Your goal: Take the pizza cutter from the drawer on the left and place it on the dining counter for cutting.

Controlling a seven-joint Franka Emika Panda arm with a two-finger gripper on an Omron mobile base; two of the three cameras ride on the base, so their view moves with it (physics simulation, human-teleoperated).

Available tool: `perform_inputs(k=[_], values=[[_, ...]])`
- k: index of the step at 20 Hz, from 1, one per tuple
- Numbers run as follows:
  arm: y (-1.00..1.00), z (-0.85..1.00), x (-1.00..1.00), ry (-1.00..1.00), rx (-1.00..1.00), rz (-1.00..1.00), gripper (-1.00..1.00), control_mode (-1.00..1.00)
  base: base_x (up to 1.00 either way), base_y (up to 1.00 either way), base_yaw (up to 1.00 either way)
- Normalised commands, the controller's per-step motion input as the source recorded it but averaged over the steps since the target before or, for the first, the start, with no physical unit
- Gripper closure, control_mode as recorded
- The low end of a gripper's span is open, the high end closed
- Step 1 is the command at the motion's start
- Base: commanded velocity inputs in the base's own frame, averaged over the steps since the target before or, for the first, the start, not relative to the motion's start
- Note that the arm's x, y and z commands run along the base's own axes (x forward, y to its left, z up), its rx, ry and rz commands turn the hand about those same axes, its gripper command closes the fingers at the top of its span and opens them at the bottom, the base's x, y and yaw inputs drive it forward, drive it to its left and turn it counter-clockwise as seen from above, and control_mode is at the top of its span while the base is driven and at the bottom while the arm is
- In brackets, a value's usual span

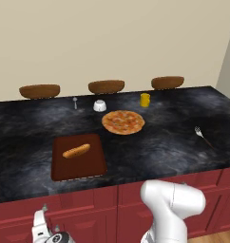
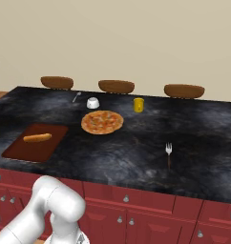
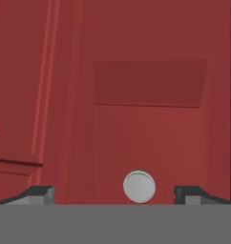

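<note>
Gripper (image 3: 115, 193) spread wide, holding nothing — silver knob (image 3: 139, 187) between fingertips, red drawer (image 3: 151, 138) front behind.

no readable text, labels, brands or numbers on anything

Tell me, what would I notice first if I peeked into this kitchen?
Probably the round pizza in the middle of the black dining counter, with a hot dog on a dark red cutting board nearer the front edge. Down below, the robot's open claw faces a red cabinet front, with a silver knob between its tips.
</note>
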Motion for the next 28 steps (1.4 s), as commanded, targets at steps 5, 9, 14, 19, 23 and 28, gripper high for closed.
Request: perform_inputs(k=[5, 9, 14, 19, 23, 28], values=[[0.03, 0.0, 0.2, 0.0, 0.0, 0.0, -1.0, -1.0, 0.0, 0.0, 0.0], [-0.08, 0.0, 0.05, 0.0, 0.0, 0.0, -1.0, -1.0, 0.0, 0.0, 0.0], [-0.06, 0.0, 0.0, 0.0, 0.0, 0.0, -1.0, -1.0, 0.0, 0.0, 0.0], [0.0, 0.0, 0.0, 0.0, 0.0, 0.0, -1.0, -1.0, 0.0, 0.0, 0.0], [-0.01, 0.08, 0.0, 0.0, 0.0, 0.0, -1.0, -1.0, 0.0, 0.0, 0.0], [-0.03, 0.11, 0.0, 0.0, 0.0, 0.0, -1.0, -1.0, 0.0, 0.0, 0.0]])
